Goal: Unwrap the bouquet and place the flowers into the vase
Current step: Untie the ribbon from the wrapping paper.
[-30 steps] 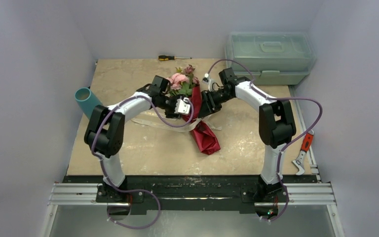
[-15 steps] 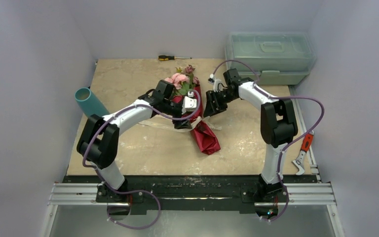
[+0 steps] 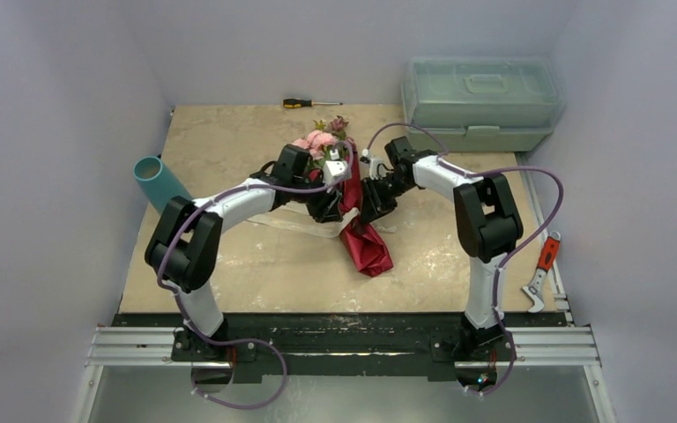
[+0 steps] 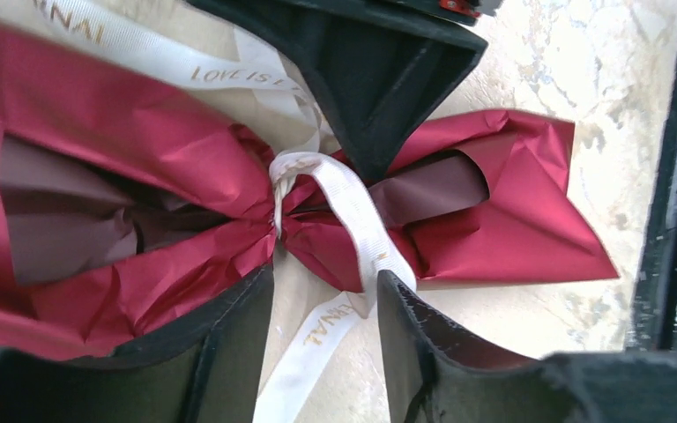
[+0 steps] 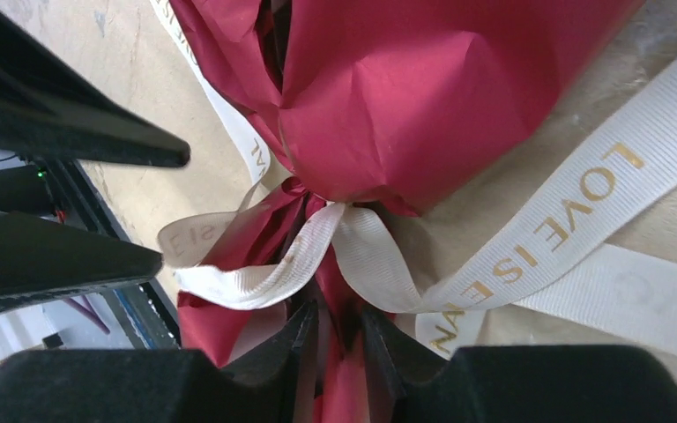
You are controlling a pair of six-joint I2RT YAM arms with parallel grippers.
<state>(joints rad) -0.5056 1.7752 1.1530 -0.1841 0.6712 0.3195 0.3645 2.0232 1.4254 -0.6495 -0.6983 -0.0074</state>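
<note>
**Both grippers close in on the ribbon knot**

Since half a second ago the right gripper point(image 5: 338, 317) has come down to the bouquet's tied waist. The left gripper point(image 4: 324, 282) has turned in to meet it from the other side, and both jaws have become narrower.

The left gripper's jaws stand partly open and hold nothing. One tail of the cream ribbon point(image 4: 353, 203) lies loose in the gap between them, and the knot point(image 4: 286, 167) is just ahead of its fingertips. The right gripper's jaws are almost together and still closing over the maroon paper just under the knot.

The flowers point(image 3: 320, 141) are beyond both sets of fingertips, at the wide end of the cone and not unwrapped. The vase point(image 3: 154, 181) leans at the table point(image 3: 229, 141) edge, well apart on the outer side of the left arm.

The paper is thin, shiny and much creased, so I think a hard pull from the right gripper may tear it instead of opening it. The ribbon is woven and ribbed, with gold letters, and it is flat and slippery. It can slide out if the left jaws close on the tail only. A pull on the wrong strand may make the knot tighter. The two grippers are very near to each other and can collide.
</note>
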